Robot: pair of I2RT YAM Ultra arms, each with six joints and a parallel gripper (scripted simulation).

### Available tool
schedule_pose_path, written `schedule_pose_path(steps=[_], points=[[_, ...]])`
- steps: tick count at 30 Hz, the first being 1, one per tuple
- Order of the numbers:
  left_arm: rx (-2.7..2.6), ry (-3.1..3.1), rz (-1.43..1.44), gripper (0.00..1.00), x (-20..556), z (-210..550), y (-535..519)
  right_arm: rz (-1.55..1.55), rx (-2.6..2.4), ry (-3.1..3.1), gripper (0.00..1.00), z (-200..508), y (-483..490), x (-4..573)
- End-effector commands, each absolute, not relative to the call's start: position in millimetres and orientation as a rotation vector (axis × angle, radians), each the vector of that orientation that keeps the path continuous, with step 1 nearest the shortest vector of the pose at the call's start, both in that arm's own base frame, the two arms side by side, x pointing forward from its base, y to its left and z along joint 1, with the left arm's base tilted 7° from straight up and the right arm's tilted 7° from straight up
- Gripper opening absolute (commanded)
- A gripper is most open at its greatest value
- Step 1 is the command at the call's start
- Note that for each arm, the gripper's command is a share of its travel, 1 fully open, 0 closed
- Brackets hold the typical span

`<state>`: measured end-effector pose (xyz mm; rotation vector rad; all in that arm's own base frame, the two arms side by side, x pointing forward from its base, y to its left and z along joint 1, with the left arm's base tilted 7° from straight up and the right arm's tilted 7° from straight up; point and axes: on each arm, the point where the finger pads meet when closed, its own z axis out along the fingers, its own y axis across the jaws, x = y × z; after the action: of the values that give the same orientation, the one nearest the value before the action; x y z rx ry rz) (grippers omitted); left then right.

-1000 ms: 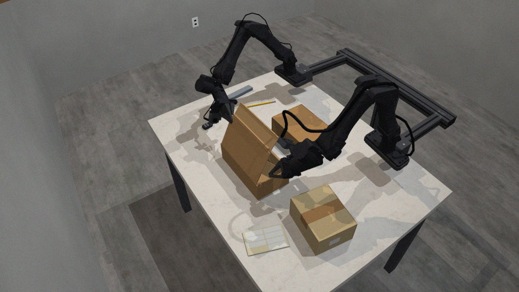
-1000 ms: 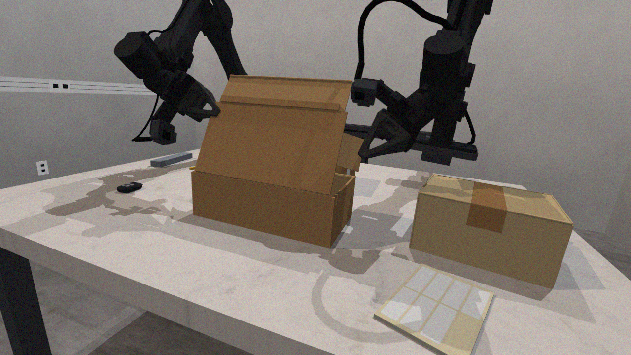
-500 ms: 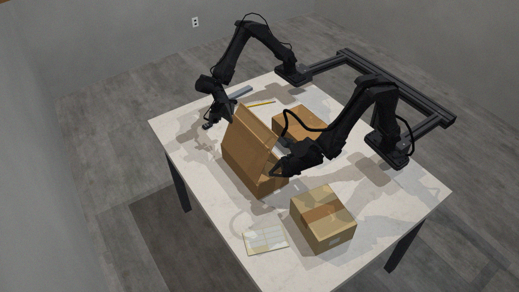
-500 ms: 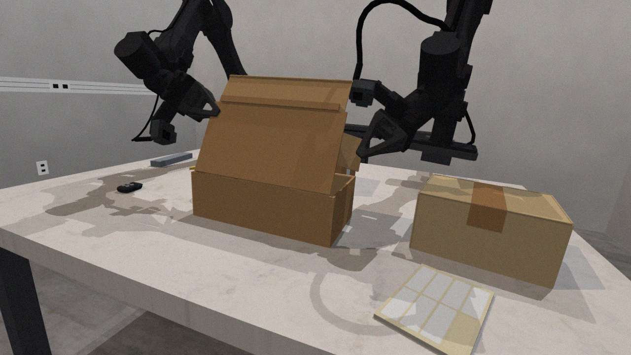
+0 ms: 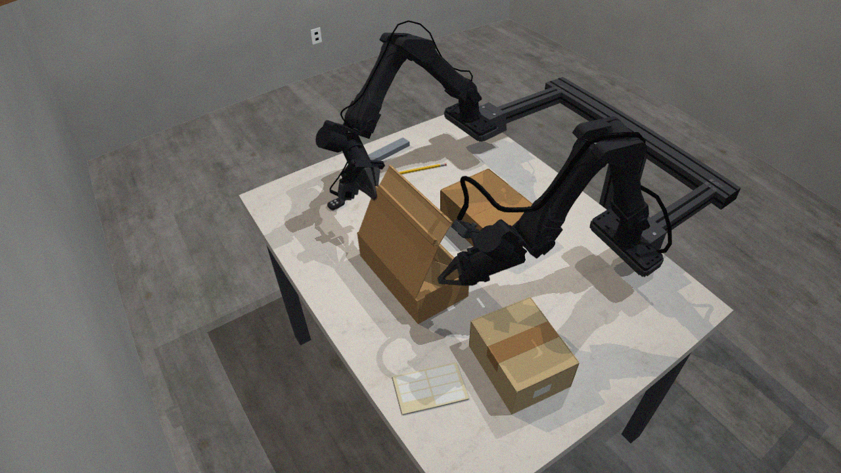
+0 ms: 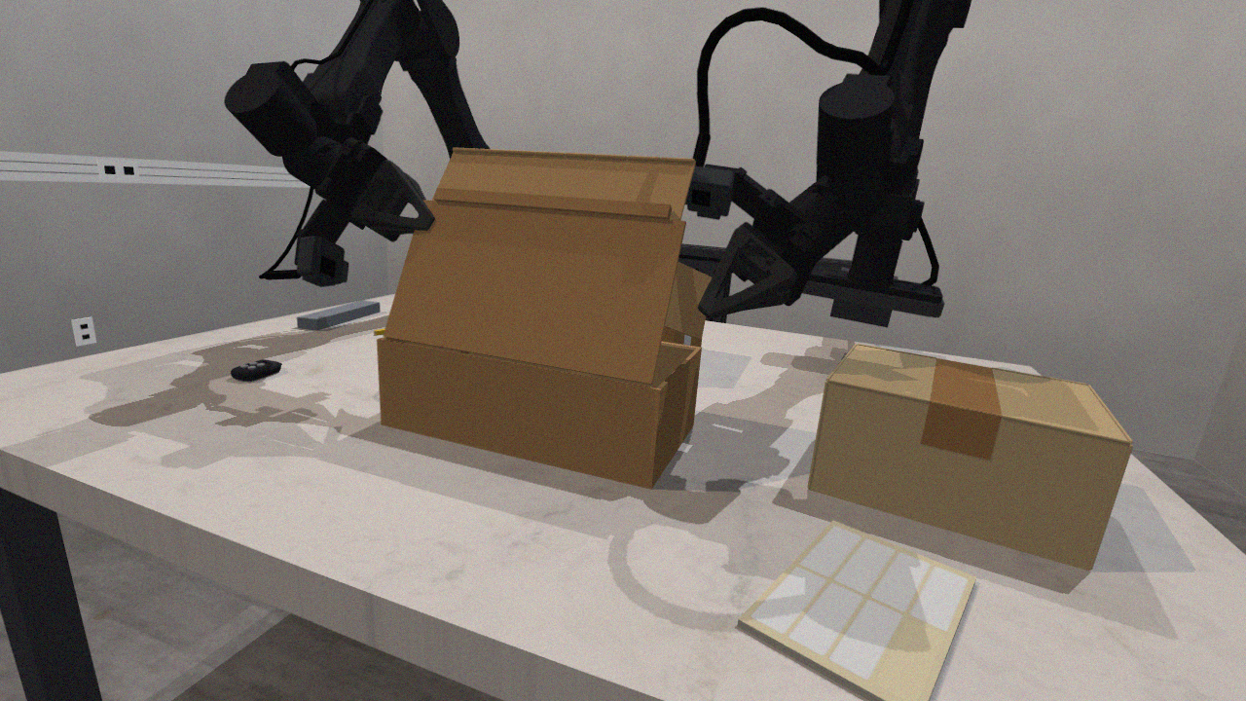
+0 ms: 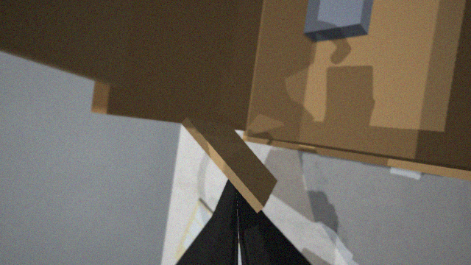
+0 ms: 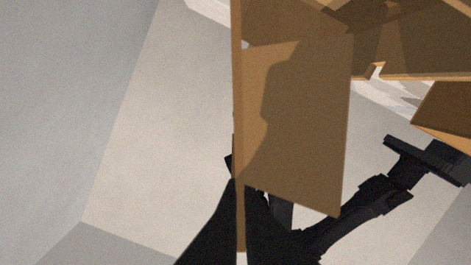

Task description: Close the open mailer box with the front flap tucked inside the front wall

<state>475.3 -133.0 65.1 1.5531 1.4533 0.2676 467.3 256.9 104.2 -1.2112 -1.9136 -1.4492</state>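
Sheet (image 5: 431, 388) (image 6: 858, 601) is near, at 4 o'clock from the mailer (image 5: 387, 270) (image 6: 523, 409) (image 7: 342, 92), which stands mid-table — lid (image 5: 399, 235) (image 6: 539, 278) (image 7: 165, 55) (image 8: 238, 92) half up. At its 3 o'clock, left gripper (image 5: 441, 281) (image 6: 706, 312) (image 7: 237, 184) has fingers together. At 10 — right gripper (image 5: 374, 197) (image 6: 430, 222) (image 8: 239, 182) clamps the lid edge.
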Motion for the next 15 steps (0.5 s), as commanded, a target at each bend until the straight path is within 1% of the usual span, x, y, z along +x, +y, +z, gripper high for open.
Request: schedule_pose_path(steps=[1, 7, 10, 11, 15], points=[[1.557, 1.413, 0.227, 0.01, 465.8, 81.5, -147.6, -1.453, -1.189, -1.910, 0.01, 107.3, 262.2, 468.4], [1.561, 1.412, 0.217, 0.01, 462.9, 78.8, -149.7, -1.453, -1.189, -1.910, 0.01, 107.3, 262.2, 468.4], [1.555, 1.402, 0.225, 0.01, 473.3, 82.6, -150.9, -1.453, -1.189, -1.910, 0.01, 107.3, 262.2, 468.4], [1.569, 1.430, 0.203, 0.01, 462.0, 68.6, -150.1, -1.453, -1.189, -1.910, 0.01, 107.3, 262.2, 468.4], [1.571, 1.429, 0.202, 0.01, 461.1, 68.6, -151.1, -1.453, -1.189, -1.910, 0.01, 107.3, 262.2, 468.4]])
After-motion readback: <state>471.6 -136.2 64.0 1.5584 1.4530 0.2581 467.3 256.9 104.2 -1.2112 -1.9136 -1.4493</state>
